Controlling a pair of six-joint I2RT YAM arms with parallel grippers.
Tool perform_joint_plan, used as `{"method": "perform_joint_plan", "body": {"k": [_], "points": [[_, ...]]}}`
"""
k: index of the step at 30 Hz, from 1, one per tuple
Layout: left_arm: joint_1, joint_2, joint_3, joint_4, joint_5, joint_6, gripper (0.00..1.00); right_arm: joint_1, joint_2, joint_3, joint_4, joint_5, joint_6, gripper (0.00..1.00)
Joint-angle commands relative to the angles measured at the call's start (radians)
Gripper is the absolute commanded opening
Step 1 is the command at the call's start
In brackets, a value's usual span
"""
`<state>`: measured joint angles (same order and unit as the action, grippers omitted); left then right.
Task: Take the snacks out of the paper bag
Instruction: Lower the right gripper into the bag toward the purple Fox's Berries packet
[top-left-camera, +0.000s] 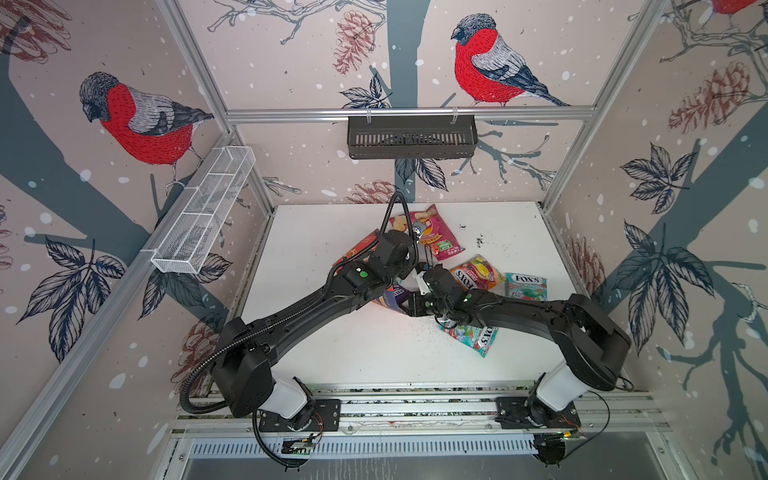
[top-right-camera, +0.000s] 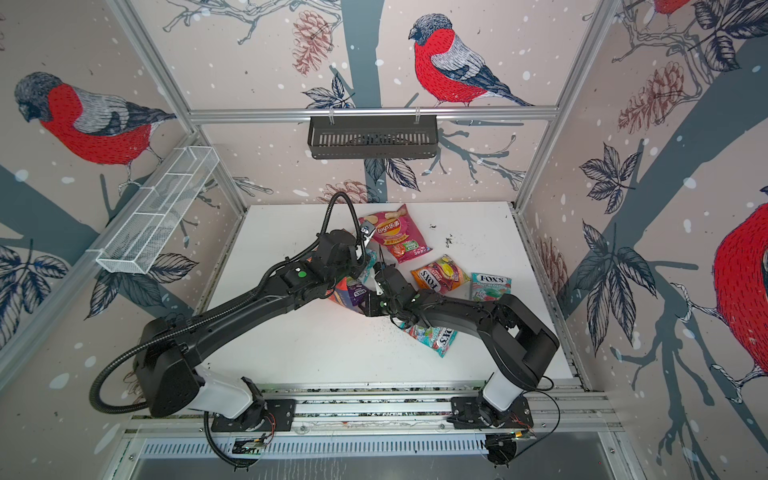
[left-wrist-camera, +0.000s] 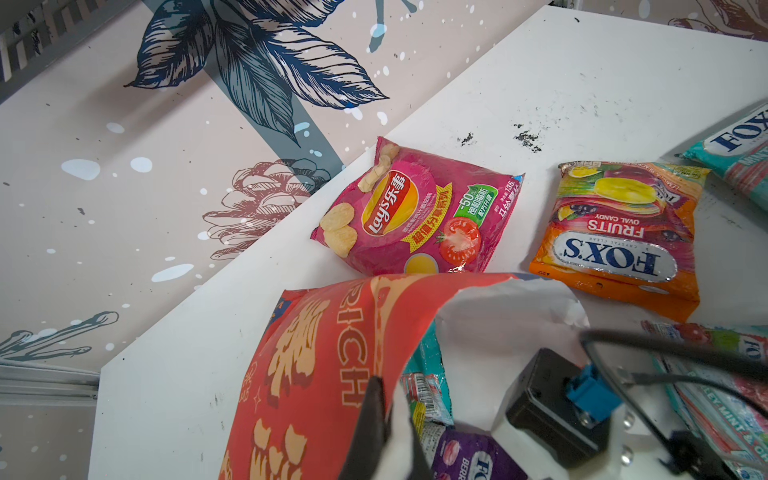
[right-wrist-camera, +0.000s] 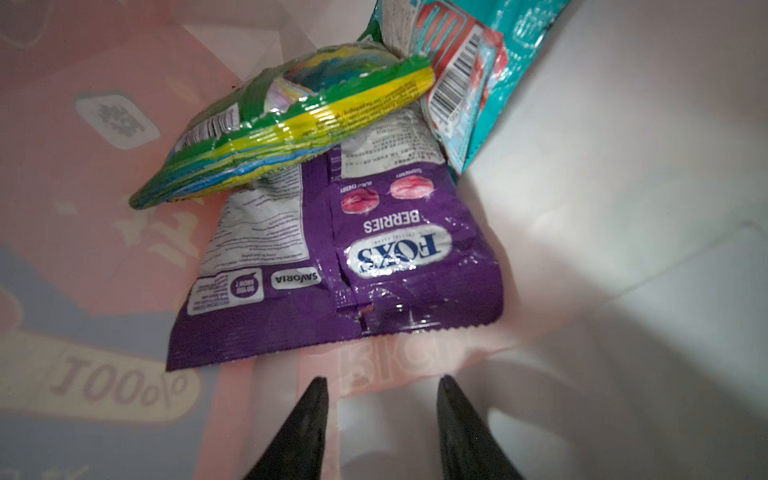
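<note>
You'll see the paper bag (left-wrist-camera: 316, 374) is matt red paper, white inside. The purple pack (right-wrist-camera: 374, 270) and pink chip bag (left-wrist-camera: 415, 220) are glossy, crinkled film, likely plastic. Your table (left-wrist-camera: 582, 83) looks smooth, matt white, scuffed with dark specks. The mesh basket (top-left-camera: 203, 212) is white wire.

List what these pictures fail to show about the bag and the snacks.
- paper bag: in both top views the left arm and right arm cover nearly all of it.
- green pack: right wrist view, seen edge-on, its label turned away.
- teal pack inside the bag: right wrist view, cut off by the picture's edge.
- Anything under the purple pack: right wrist view, hidden by it.
</note>
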<state>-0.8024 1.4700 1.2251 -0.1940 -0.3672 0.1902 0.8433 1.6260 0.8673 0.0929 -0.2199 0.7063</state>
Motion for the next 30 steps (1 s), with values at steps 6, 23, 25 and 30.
{"method": "perform_joint_plan", "body": {"k": [6,23,25,30], "points": [[-0.01,0.003,0.005,0.051,0.036,-0.021,0.0,-0.023,0.053,0.024,0.031,-0.049,0.02,0.49],[-0.014,0.003,-0.013,0.084,0.071,-0.032,0.0,-0.026,0.149,0.128,0.012,-0.047,-0.002,0.51],[-0.014,0.0,-0.016,0.086,0.073,-0.032,0.0,-0.027,0.155,0.143,0.007,-0.037,-0.009,0.51],[-0.014,-0.006,-0.019,0.087,0.065,-0.029,0.0,-0.03,0.179,0.181,-0.019,-0.014,-0.03,0.51]]}}
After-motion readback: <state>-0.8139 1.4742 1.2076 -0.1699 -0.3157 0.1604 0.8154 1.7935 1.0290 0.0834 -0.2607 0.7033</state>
